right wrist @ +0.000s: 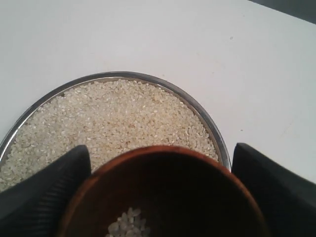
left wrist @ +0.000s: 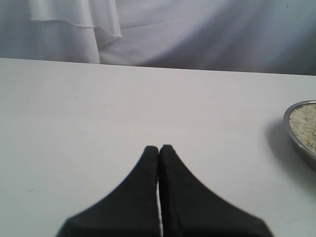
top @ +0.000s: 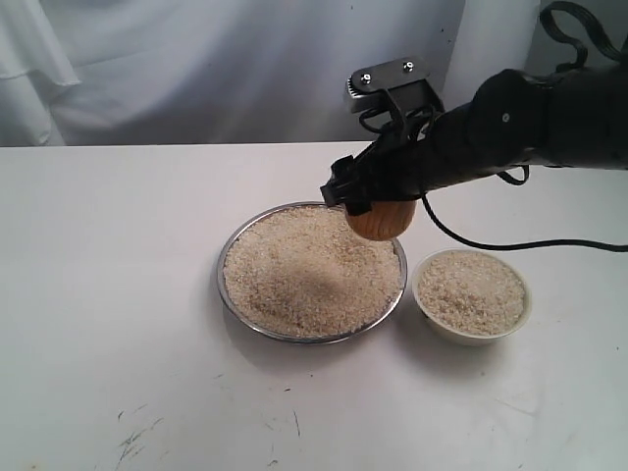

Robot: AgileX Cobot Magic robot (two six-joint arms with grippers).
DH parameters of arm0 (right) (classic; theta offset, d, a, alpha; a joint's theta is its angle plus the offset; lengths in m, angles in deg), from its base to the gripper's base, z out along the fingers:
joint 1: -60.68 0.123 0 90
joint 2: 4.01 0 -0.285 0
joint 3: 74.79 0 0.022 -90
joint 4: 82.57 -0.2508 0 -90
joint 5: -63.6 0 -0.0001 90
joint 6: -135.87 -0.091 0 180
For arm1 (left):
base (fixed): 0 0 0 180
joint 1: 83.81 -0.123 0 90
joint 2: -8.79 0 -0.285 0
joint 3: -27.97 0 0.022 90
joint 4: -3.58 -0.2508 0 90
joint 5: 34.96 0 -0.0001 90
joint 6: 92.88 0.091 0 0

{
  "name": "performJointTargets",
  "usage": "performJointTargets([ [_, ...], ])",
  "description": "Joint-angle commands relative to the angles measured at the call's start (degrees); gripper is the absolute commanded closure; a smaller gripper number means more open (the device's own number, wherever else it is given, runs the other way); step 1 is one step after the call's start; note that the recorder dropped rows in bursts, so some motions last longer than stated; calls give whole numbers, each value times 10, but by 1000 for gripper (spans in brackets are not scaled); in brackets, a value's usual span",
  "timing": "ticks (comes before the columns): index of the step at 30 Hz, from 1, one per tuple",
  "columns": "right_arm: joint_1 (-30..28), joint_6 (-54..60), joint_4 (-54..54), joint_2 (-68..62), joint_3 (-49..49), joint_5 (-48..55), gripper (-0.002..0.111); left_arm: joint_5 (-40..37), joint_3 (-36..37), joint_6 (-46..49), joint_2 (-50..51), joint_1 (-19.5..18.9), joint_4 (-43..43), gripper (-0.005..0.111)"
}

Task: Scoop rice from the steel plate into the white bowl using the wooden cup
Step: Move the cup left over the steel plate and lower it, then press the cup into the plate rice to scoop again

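**Right claw holds cup over the plate's far rim**

The right claw (top: pixel 365 199) is clamped on the cup (top: pixel 383 222), with one finger on each side of the wooden wall. It holds the cup in the air above the part of the plate (top: pixel 225 285) that faces the counter's far right corner. In the exterior view the claw hides the cup's mouth. The right wrist view looks straight into it and shows a dark inside with only a small clump of grains at the bottom.

The plate lies about midway between the far and near edges of the counter (top: pixel 108 294), a little toward the right edge. The rice (top: pixel 304 280) covers it almost to the rim in a low, even heap, and a soft shadow falls on the grains below the cup.

The bowl (top: pixel 471 335) stands just beside the plate on the side of the right edge, slightly closer to the near edge. Whether the two rims touch cannot be told. The bowl holds rice too, to a little below its rim.

The left claw (left wrist: pixel 159 148) appears only in its own wrist view. Its fingers are pressed together tip to tip with nothing between them, over bare counter and apart from the plate.

A black cable (top: pixel 510 245) runs across the counter behind the bowl toward the right edge. White cloth (top: pixel 196 69) hangs beyond the far edge. A few dark scratches (top: pixel 137 437) mark the counter by the near edge.
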Motion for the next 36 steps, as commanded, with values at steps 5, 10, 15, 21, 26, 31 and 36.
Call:
performJointTargets([
  [5,-23,8,-10,4,35,-7,108,8,3,0,-2,-1,1,107],
  [10,-69,14,-15,4,35,-9,108,8,3,0,-2,-1,1,107],
  [15,-79,30,-32,4,41,36,108,8,3,0,-2,-1,1,107],
  [21,-52,194,-138,-6,79,148,108,8,3,0,-2,-1,1,107],
  [26,-51,261,-199,-63,143,263,108,8,3,0,-2,-1,1,107],
  [31,-51,246,-187,-103,222,382,108,8,3,0,-2,-1,1,107],
  [36,-51,209,-164,-180,303,426,108,8,3,0,-2,-1,1,107],
])
